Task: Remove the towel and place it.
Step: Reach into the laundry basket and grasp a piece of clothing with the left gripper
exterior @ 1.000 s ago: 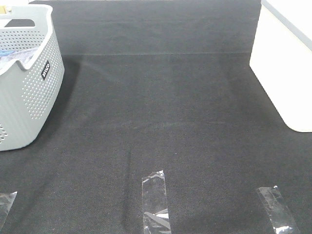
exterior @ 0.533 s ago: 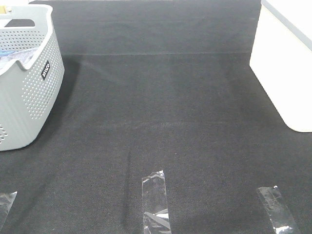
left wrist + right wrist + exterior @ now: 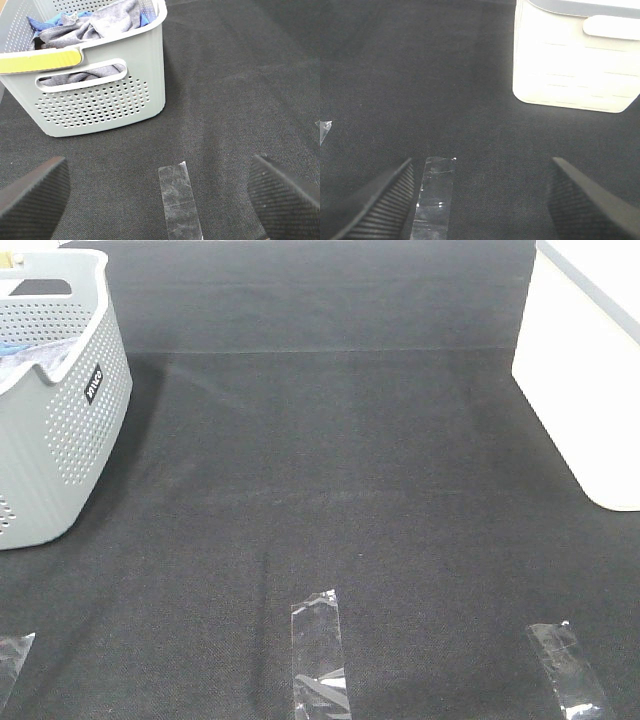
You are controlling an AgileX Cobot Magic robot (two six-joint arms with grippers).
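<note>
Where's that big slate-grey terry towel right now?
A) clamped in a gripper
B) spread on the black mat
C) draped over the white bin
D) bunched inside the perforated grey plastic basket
D: the slate-grey terry towel lies crumpled inside the perforated grey plastic basket, next to a bright blue cloth.

A pale grey basket [image 3: 60,440], perforated with small round holes, carries a black label [image 3: 93,383] with white lettering and a yellow strip [image 3: 42,61] on its rim; inside show a slate-grey towel [image 3: 95,25] and a bright blue cloth [image 3: 47,22]. The mat [image 3: 340,460] is charcoal black with a fine woven grain, crossed by clear, glossy tape strips [image 3: 318,655]. A white bin [image 3: 585,370] has a grey rim, and the fingers [image 3: 35,192] of the left gripper [image 3: 158,161] and right gripper [image 3: 482,162] are black with fine ribbing.
</note>
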